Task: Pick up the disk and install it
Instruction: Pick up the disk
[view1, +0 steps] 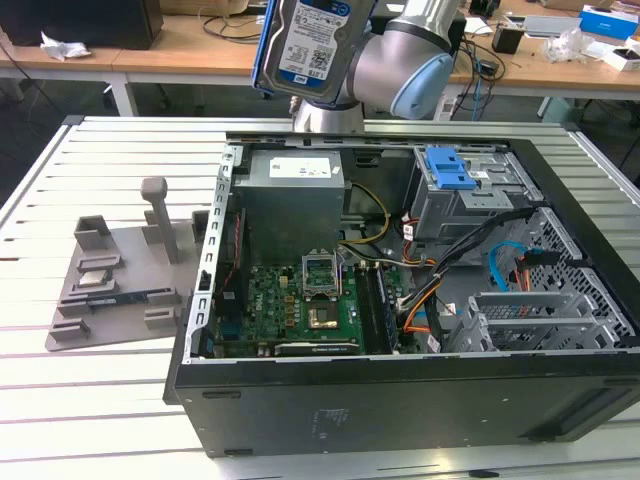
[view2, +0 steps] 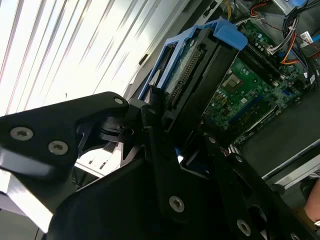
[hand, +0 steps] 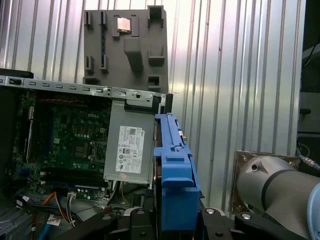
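One disk (view1: 312, 45) hangs high in the exterior view, its label facing the camera. It is carried at the end of the arm (view1: 405, 60), above the back edge of the open computer case (view1: 400, 400). The case lies on its side on a slatted table (view1: 100, 150), with a grey power supply box (view1: 295, 195) at its rear and a green circuit board (view1: 300, 310) nearer the front. A grey tray (view1: 120, 270) sits on the table just beside the case, on the exterior view's left.

In the second wrist view the gripper (view2: 182, 125) is clenched on the disk, its black fingers (view2: 157, 135) pressing on either side of the blue frame, with the circuit board well beyond.

In the first wrist view the disk shows edge-on, clear of the case, with the power supply box and the grey tray beyond it.
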